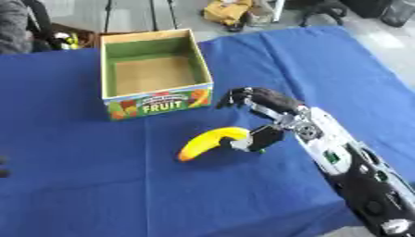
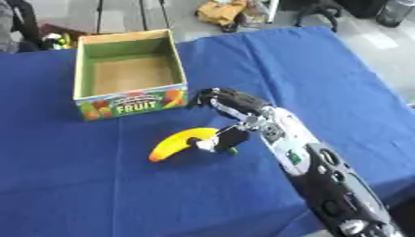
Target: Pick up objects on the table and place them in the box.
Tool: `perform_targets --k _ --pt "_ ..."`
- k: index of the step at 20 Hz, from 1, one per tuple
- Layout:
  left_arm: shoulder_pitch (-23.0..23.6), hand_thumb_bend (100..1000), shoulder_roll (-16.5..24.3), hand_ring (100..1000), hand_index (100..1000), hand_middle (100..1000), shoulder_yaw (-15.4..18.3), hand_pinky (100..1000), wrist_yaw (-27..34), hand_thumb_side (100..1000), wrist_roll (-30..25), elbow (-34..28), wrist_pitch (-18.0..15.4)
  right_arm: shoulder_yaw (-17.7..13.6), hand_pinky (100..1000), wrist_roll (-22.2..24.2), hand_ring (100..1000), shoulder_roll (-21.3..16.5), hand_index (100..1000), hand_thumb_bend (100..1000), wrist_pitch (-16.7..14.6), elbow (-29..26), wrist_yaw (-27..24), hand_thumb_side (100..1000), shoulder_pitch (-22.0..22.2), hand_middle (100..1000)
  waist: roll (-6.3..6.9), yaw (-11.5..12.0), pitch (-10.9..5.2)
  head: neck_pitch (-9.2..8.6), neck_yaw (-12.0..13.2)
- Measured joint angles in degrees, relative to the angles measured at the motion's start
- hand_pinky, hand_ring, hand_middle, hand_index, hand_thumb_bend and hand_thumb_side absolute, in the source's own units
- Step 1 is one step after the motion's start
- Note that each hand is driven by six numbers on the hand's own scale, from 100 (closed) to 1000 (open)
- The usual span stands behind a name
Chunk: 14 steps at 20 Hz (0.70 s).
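Observation:
A yellow banana (image 1: pixel 207 141) lies on the blue tablecloth (image 1: pixel 97 185), just in front of the box's right corner. The open cardboard box (image 1: pixel 159 105) has green inner walls, a brown floor and FRUIT printed on its front; nothing shows inside it. My right hand (image 1: pixel 272 102) hovers at the banana's right end, coming in from the lower right. Its thumb (image 1: pixel 263 137) is against the banana's stem end, and its half-bent fingers (image 1: pixel 235 98) hang behind the banana near the box corner, apart from the fruit. A dark bit at the left edge (image 1: pixel 3 167) may be my left hand.
The table's far edge runs behind the box, with chair legs, bags and clutter on the floor beyond it. The cloth's right edge slopes off at the right. A small green bit (image 1: pixel 261 151) shows under the thumb.

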Motion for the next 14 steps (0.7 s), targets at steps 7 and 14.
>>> perform_targets --k 7,14 --pt "0.00 275 0.00 677 648 600 -0.01 641 0.00 1000 -0.30 0.00 -0.02 0.72 675 -0.84 749 0.10 811 382 -0.97 4.74 1.86 530 -1.99 718 0.00 0.16 0.00 0.03 -0.18" --pt "0.00 274 0.00 675 648 600 -0.02 641 0.00 1000 -0.53 0.00 -0.02 1.84 671 -0.88 715 0.31 787 378 -2.42 6.01 3.80 522 -2.66 673 0.02 0.34 0.00 0.04 -0.54"
